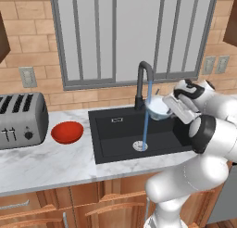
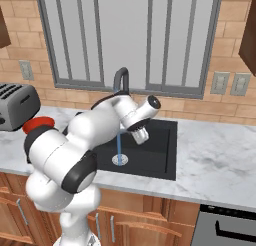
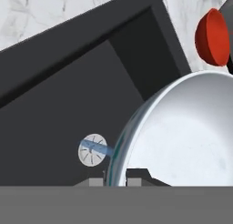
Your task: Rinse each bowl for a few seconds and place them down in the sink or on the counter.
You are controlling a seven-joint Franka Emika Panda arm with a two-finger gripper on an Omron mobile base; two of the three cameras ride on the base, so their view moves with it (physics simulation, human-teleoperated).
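Observation:
My gripper [image 1: 166, 106] is shut on the rim of the pale blue-white bowl [image 1: 157, 109] and holds it tilted above the black sink [image 1: 115, 129], just under the faucet [image 1: 143, 79]. Water streams from the spout past the bowl's left edge down to the silver drain [image 1: 140, 146]. In the hand view the fingertips [image 3: 136, 175] pinch the rim of the pale bowl [image 3: 182, 136], with the drain [image 3: 93, 150] and the water stream beside it. The red bowl [image 1: 67, 132] sits upright on the marble counter [image 1: 46, 164], left of the sink; it also appears as the red bowl [image 3: 212, 36].
A silver toaster [image 1: 21, 120] stands on the counter left of the red bowl. The brick wall and window rise behind the faucet. More counter [image 2: 215, 155] stretches right of the sink [image 2: 155, 150]. My arm hides much of the basin in the right base view.

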